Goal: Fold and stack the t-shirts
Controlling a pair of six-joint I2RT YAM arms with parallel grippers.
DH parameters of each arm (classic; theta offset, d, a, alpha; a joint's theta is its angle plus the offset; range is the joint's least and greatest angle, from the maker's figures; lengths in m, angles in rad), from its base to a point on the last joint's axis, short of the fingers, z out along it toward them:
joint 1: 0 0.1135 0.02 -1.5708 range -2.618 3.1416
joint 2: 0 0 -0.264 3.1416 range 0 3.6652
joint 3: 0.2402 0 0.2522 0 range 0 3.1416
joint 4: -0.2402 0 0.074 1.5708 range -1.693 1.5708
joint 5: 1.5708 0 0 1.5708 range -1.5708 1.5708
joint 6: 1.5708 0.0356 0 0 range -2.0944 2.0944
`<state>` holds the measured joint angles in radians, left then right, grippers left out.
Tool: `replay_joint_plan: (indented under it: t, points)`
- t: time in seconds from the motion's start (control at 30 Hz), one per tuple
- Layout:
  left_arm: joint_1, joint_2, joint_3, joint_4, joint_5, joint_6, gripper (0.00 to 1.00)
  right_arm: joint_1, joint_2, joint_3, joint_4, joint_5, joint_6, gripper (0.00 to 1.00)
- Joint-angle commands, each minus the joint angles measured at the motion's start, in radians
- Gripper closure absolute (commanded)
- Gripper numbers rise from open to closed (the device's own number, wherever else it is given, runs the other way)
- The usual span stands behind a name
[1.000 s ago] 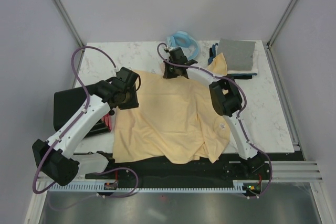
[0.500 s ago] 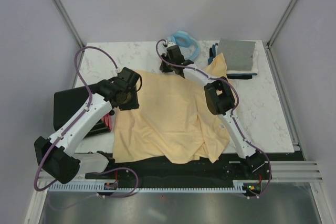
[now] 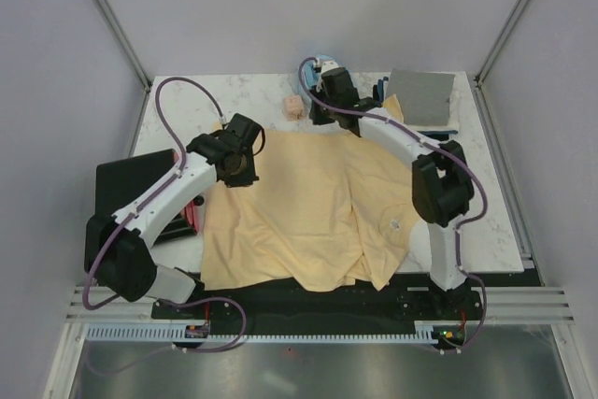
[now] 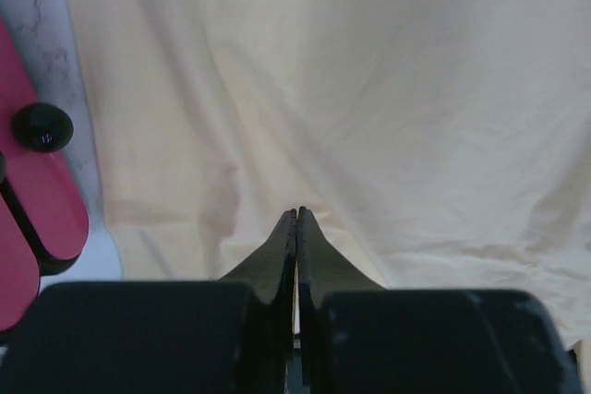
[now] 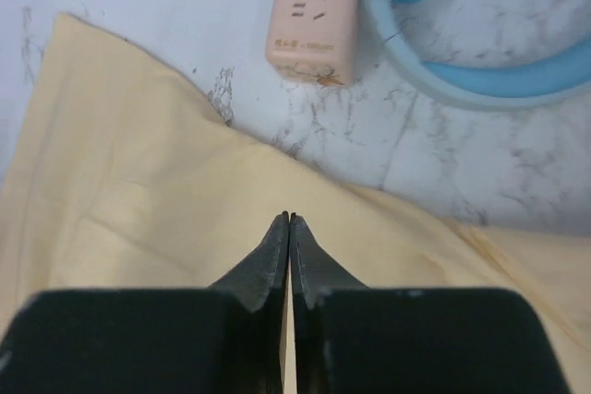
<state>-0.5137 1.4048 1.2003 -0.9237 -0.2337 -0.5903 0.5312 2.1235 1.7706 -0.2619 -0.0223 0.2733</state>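
A large pale yellow t-shirt (image 3: 308,203) lies spread over the middle of the table, its near hem rumpled. My left gripper (image 3: 241,167) hangs over the shirt's upper left part. In the left wrist view its jaws (image 4: 296,212) are shut, tips well above the yellow cloth (image 4: 388,89), and no cloth shows between them. My right gripper (image 3: 322,114) is at the shirt's far edge. Its jaws (image 5: 290,217) are pressed together high above the yellow cloth (image 5: 138,191). A folded grey t-shirt (image 3: 422,95) rests on a dark navy one (image 3: 434,134) at the back right.
A small pink cube (image 3: 294,107) (image 5: 311,29) sits on the marble table (image 3: 187,105) just beyond the shirt's far edge. A light blue ring (image 5: 480,71) lies beside it. The black box (image 3: 131,184) with a pink-red side (image 4: 37,200) stands left of the shirt.
My left gripper has shut and shifted slightly toward the far right. My right arm swung right along the shirt's far edge, uncovering the pink cube. The shirt's far edge now lies flatter.
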Motion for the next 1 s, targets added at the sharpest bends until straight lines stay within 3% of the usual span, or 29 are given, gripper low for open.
replay_joint_plan:
  t: [0.0, 0.23, 0.53, 0.7, 0.97]
  points:
    - [0.038, 0.116, 0.085, 0.173, -0.013, 0.001, 0.98, -0.094, -0.213, -0.16, -0.141, 0.099, -0.031, 1.0]
    - [0.109, 0.402, 0.289, 0.223, -0.021, 0.072, 0.98, -0.174, -0.226, -0.277, -0.192, 0.208, -0.121, 1.0]
    - [0.178, 0.579, 0.475, 0.273, 0.022, 0.139, 0.98, -0.192, -0.145, -0.301, -0.18, 0.274, -0.097, 1.0]
    - [0.195, 0.623, 0.473, 0.27, 0.085, 0.158, 0.98, -0.208, -0.217, -0.422, -0.186, 0.294, -0.083, 1.0]
    - [0.198, 0.697, 0.455, 0.267, 0.151, 0.13, 0.98, -0.246, -0.218, -0.481, -0.234, 0.306, -0.097, 1.0]
